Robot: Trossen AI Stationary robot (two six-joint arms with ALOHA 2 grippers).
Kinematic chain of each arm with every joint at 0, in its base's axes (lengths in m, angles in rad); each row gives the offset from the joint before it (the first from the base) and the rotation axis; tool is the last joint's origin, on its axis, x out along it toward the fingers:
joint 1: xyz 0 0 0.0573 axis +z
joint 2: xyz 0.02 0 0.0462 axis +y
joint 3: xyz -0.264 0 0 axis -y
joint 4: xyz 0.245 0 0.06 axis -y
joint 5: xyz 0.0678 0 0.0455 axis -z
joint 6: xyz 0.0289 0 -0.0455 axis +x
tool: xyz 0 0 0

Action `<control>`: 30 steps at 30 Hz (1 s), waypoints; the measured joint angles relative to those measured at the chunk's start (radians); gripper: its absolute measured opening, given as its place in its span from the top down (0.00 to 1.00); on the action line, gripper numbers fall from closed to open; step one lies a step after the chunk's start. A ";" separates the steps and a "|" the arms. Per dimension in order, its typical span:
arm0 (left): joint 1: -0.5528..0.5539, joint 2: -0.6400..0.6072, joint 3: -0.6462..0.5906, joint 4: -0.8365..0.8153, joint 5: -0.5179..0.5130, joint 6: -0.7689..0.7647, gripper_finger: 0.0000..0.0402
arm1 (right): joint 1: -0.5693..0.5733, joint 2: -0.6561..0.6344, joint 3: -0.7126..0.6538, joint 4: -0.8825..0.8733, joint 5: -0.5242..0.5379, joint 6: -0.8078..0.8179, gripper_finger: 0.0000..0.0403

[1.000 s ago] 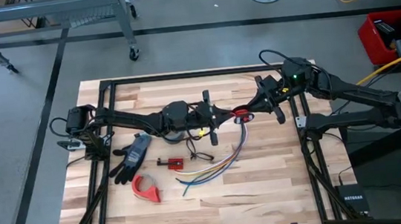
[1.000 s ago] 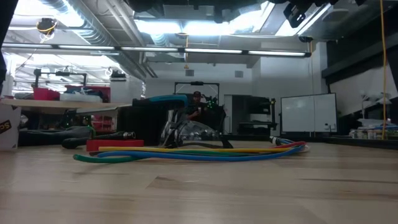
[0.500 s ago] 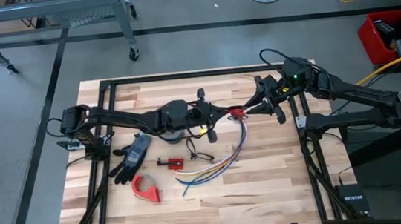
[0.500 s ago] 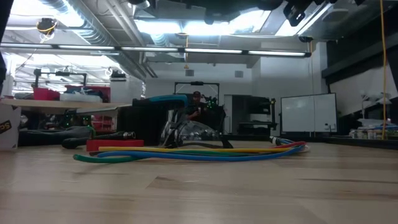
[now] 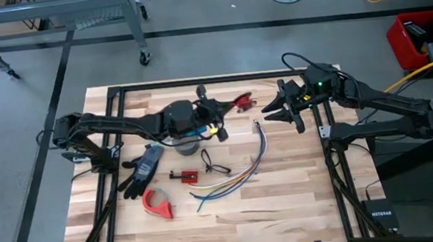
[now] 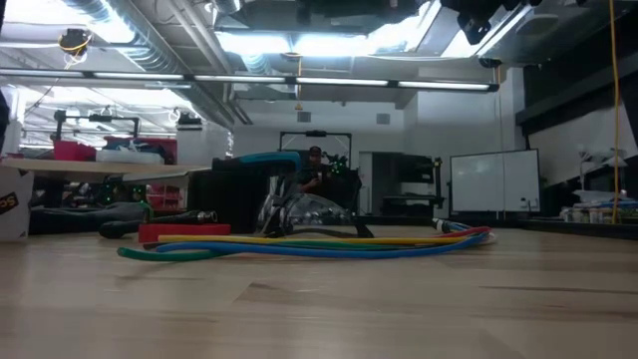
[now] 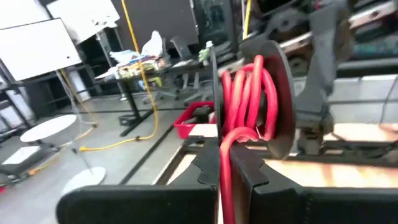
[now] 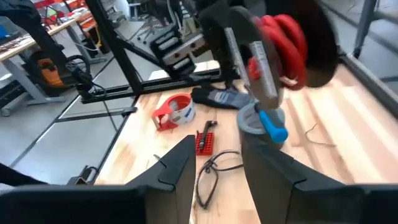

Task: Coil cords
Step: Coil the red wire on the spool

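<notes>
The red wire is wound into a small coil (image 5: 242, 100), which my left gripper (image 5: 234, 104) holds above the far middle of the table. The coil also shows in the left wrist view (image 7: 250, 93) and in the right wrist view (image 8: 283, 34). My right gripper (image 5: 268, 115) stands a little to the coil's right and nearer, with its fingers pointing left. It is open and empty (image 8: 217, 146). A dark round piece sits against the coil. My left gripper is shut on the red coil. A strand of it (image 7: 225, 163) runs back between the two fingers, and the loops stand just past the fingertips. The fingers lie about level and point toward the table's right. The coil is lifted clear of the table.
Below the arms lie a bundle of multicoloured wires (image 5: 238, 175), a thin black looped cord (image 5: 215, 168), a small red piece (image 5: 183, 175), a red tape dispenser (image 5: 158, 204), a black glove (image 5: 143, 171) and a grey roll (image 5: 187, 147). The nearest strip of the table is bare wood.
My left gripper has drawn away from my right gripper, toward the table's far edge and a little left. It has carried the red coil along, and the coil stays clear of the table. My right gripper has stayed about where it was.
</notes>
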 joint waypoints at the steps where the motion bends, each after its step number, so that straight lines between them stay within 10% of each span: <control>1: 0.000 -0.013 0.000 -0.019 -0.009 0.016 1.00 | 0.000 -0.005 0.000 0.002 0.007 -0.006 0.67; 20: 0.174 -0.275 0.000 -0.514 -0.015 -0.038 1.00 | 0.000 -0.271 0.000 -0.061 0.330 -0.057 0.67; 30: 0.376 -0.278 -0.083 -0.683 0.260 -0.165 1.00 | -0.001 -0.363 0.001 -0.278 0.331 -0.054 0.67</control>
